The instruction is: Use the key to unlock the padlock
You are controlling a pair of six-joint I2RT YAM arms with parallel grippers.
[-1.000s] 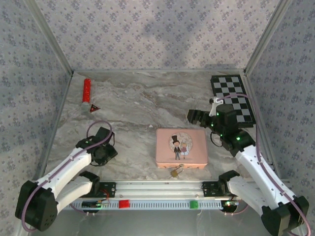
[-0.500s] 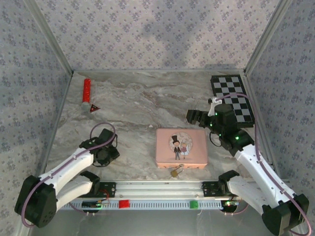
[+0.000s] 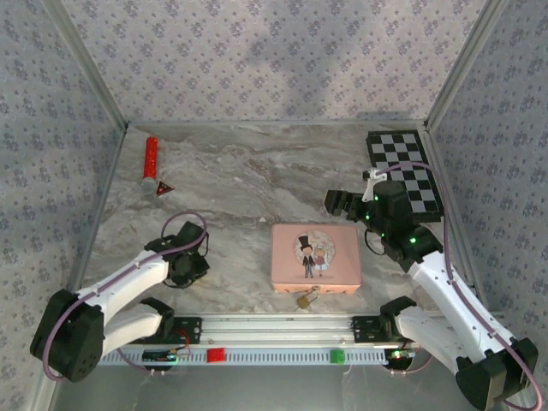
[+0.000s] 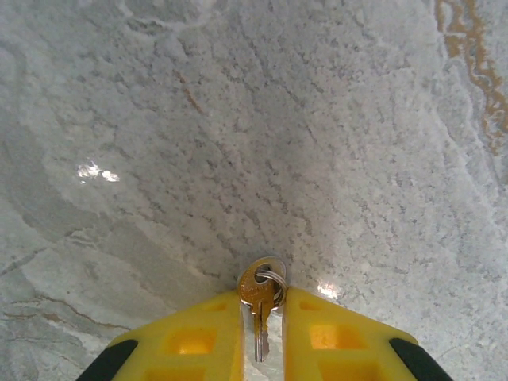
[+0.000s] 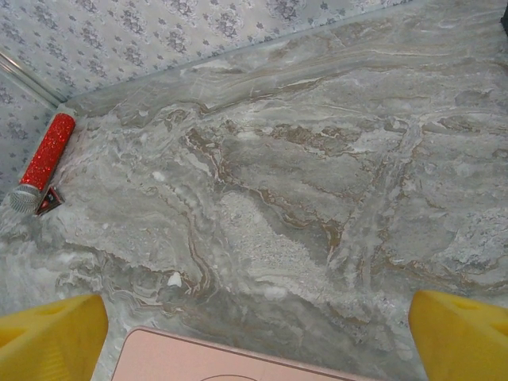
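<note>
- The top external camera is looking down steeply from above and behind the arm bases, from afar, taking in the whole grey marbled tabletop (image 3: 248, 175), a glittery red cylinder (image 3: 151, 157) and a pink rectangular tin (image 3: 287, 257).
- The left wrist camera is hanging very close over the tabletop (image 4: 238, 119), facing almost straight down past the left gripper (image 4: 263, 295), whose yellow fingers are framing a small brass key (image 4: 257, 290) at the bottom edge.
- The right wrist camera is sitting higher, looking obliquely past the wide-spread right gripper (image 5: 258, 305) toward the far left corner.
- It is sharing the red cylinder (image 5: 46, 151) and the tin's far edge (image 5: 198, 361) with the overhead view.
</note>
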